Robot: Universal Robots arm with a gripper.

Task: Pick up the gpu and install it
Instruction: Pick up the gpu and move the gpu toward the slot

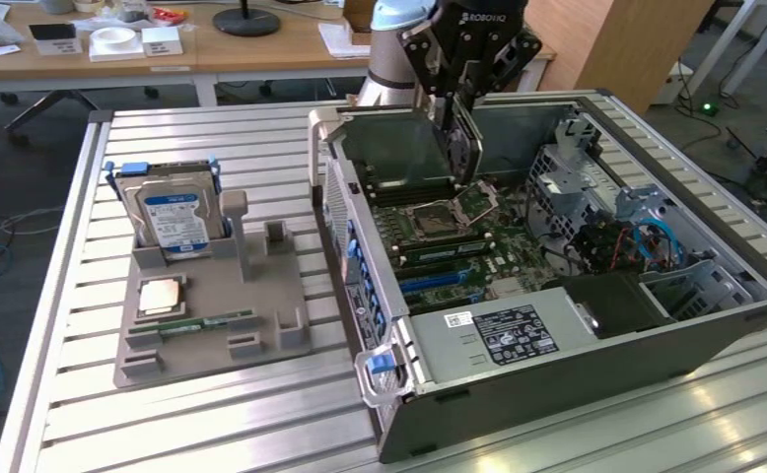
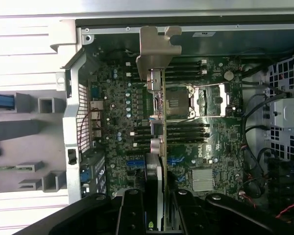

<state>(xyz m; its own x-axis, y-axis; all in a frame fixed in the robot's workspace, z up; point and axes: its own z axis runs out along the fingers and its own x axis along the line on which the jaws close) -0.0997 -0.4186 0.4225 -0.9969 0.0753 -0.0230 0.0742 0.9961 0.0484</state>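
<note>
The gpu hangs on edge over the open computer case, a dark card with its silver end bracket leading. My gripper is shut on it from above, above the far part of the motherboard. In the wrist view the gpu runs edge-on between the black fingers of the gripper. It lines up over the board beside the CPU socket and stands clear above the blue slots.
A grey parts holder sits on the slatted metal table at the exterior view's left. It carries a silver hard drive, a CPU and a green memory stick. Cables and a drive cage fill the case's right side.
</note>
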